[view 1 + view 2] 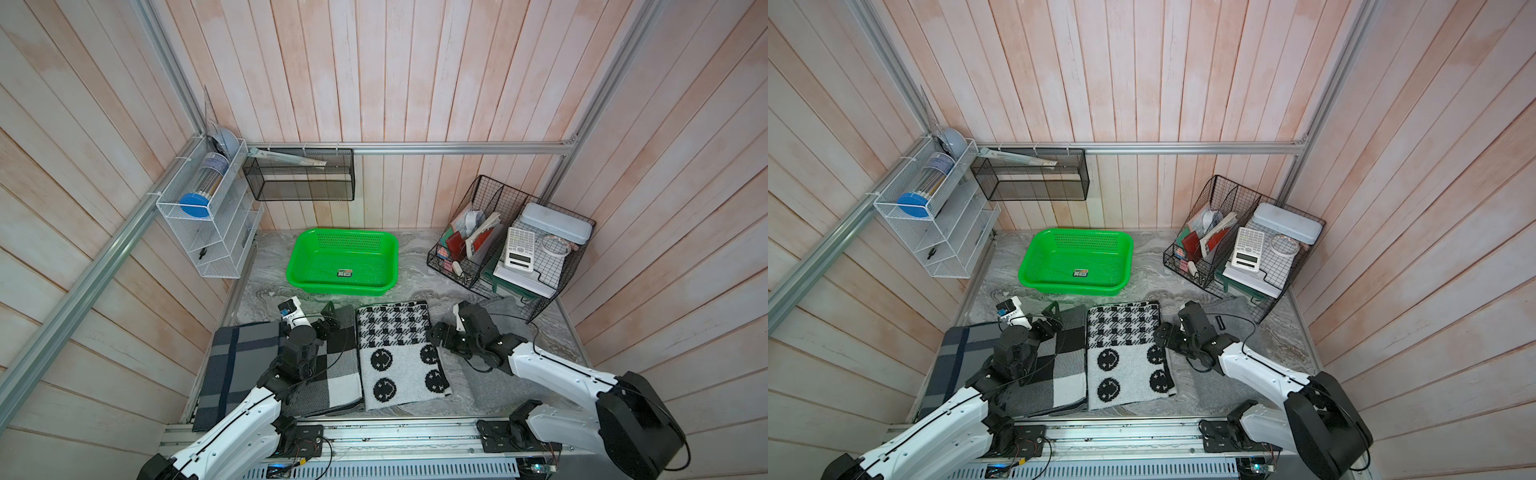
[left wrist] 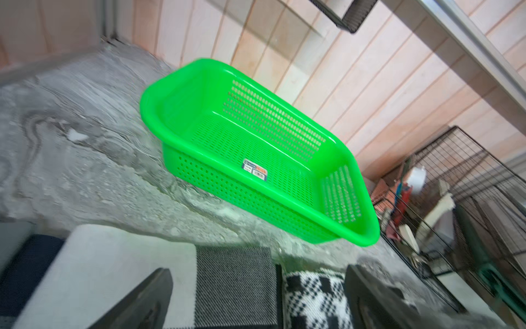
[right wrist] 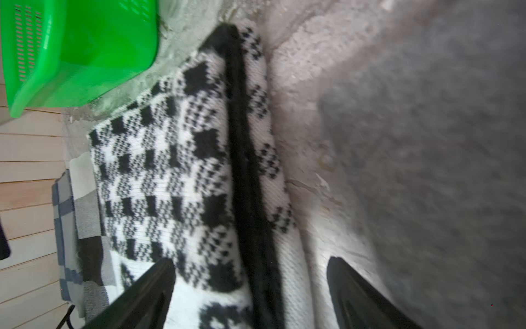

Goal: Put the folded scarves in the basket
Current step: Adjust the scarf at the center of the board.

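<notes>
Black-and-white scarf (image 1: 399,353) lies flat, its edge between the right gripper's (image 3: 250,260) wide-open, empty fingers (image 3: 148,290); left gripper (image 2: 259,272) gapes empty alongside.

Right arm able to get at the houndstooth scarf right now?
Probably yes. The right gripper is open, its fingers astride the side edge of the houndstooth scarf; nothing lies between them and the fabric.
</notes>
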`<state>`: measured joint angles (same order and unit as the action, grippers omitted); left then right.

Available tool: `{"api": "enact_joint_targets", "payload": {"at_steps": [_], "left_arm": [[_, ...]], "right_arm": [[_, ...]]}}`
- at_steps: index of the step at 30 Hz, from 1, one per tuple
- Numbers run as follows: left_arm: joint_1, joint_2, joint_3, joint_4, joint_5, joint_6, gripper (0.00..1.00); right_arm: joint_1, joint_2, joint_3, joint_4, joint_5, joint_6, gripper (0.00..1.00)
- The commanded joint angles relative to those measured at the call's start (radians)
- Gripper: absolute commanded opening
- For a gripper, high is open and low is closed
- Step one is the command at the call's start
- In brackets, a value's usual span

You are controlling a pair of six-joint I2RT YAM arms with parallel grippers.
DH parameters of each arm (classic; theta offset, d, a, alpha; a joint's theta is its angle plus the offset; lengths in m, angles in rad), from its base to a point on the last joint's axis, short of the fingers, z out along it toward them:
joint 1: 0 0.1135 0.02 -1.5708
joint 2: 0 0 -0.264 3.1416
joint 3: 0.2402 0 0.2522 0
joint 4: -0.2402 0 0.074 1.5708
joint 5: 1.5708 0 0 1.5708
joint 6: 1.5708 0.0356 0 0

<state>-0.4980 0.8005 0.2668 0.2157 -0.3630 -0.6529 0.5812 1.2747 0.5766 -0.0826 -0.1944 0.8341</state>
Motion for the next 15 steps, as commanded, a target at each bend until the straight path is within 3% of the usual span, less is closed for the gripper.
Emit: {"api": "enact_joint_targets", "payload": {"at_steps": [1,4,8,12,15], "left_arm": [[0.003,0.019,-0.006,-0.021,0.171,-0.064,1.0],[0.002,0.048,0.005,-0.038,0.262,-0.086,1.0],[-0.002,0.091,0.009,-0.027,0.363,-0.138,1.0],[-0.013,0.123,-0.012,0.007,0.382,-0.188,1.0],[-0.023,0.145,-0.03,0.029,0.383,-0.215,1.0]], "right_arm": [[-0.014,0.084,0.058,0.006,-0.068,-0.045,0.89],[-0.023,0.174,0.118,0.034,-0.13,-0.07,0.88],[-0.033,0.311,0.214,-0.043,-0.109,-0.095,0.88],[-0.037,0.378,0.224,-0.016,-0.091,-0.076,0.88],[-0.038,0.387,0.211,0.029,-0.098,-0.053,0.75]]}}
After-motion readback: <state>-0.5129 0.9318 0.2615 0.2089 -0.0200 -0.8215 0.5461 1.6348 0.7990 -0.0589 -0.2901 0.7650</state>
